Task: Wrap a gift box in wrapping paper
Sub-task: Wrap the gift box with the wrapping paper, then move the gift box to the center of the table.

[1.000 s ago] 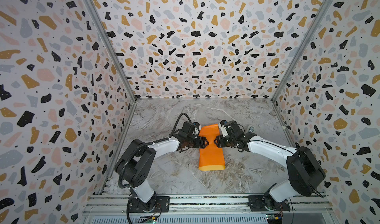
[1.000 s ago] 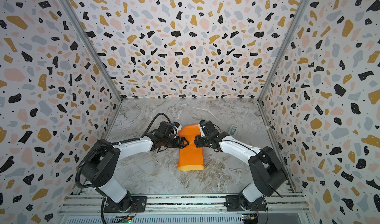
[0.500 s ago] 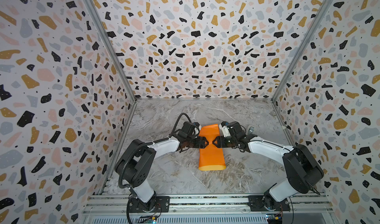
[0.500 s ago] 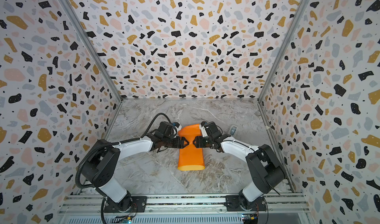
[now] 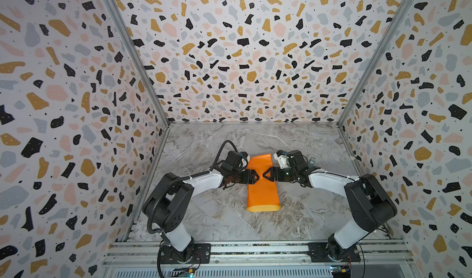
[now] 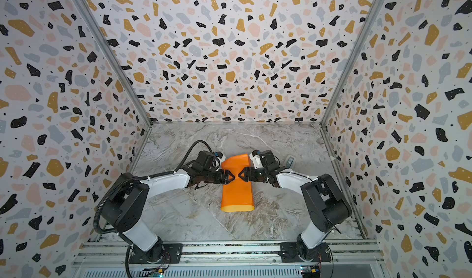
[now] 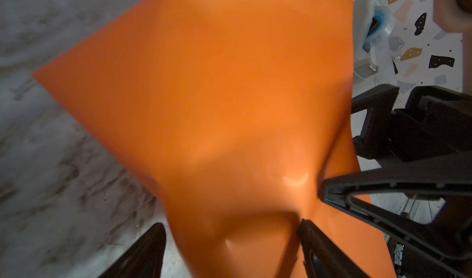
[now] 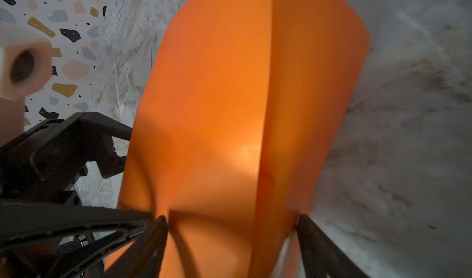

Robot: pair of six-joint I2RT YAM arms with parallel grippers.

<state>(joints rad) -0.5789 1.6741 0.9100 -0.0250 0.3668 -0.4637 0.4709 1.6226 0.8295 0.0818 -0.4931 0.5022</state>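
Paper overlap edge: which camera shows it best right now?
Right wrist. There the overlap edge runs as a sharp line along the wrapping paper. The left wrist shows only smooth orange paper, no edge. In both top views the paper is small and the edge too fine to make out.

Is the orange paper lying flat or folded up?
Folded. The paper curves over into a tube, with one edge overlapping the other on top.
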